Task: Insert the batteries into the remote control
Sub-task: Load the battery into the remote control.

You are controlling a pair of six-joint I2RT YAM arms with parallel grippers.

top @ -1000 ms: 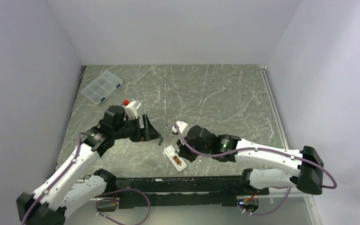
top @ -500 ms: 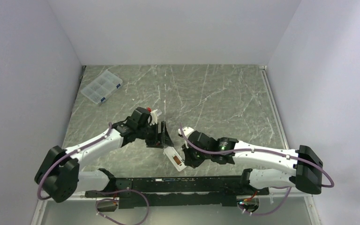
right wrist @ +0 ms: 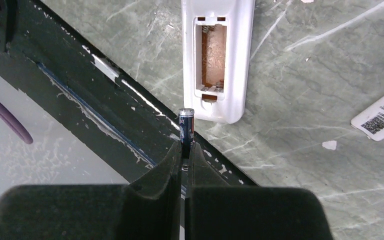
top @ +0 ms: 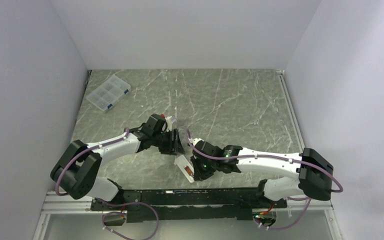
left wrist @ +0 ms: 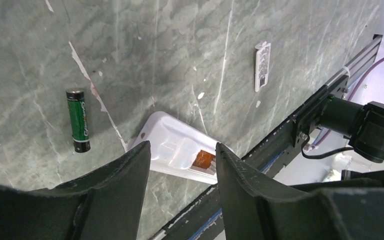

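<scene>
One battery [right wrist: 186, 122] is pinched in the closed right gripper [right wrist: 182, 150], just off the end of the remote control [right wrist: 240, 60], which is laid back-up on the table [left wrist: 180, 50], recess exposed. The left gripper [left wrist: 181, 150] is held wide and empty above it; a second battery [left wrist: 78, 120] is seen lying nearby.

even, bright light; soft shadows

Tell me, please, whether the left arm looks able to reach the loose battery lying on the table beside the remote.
Probably yes. The loose battery lies bare on the table, apart from the remote control, with nothing over it. The left pincer hangs open just beside it.
</scene>
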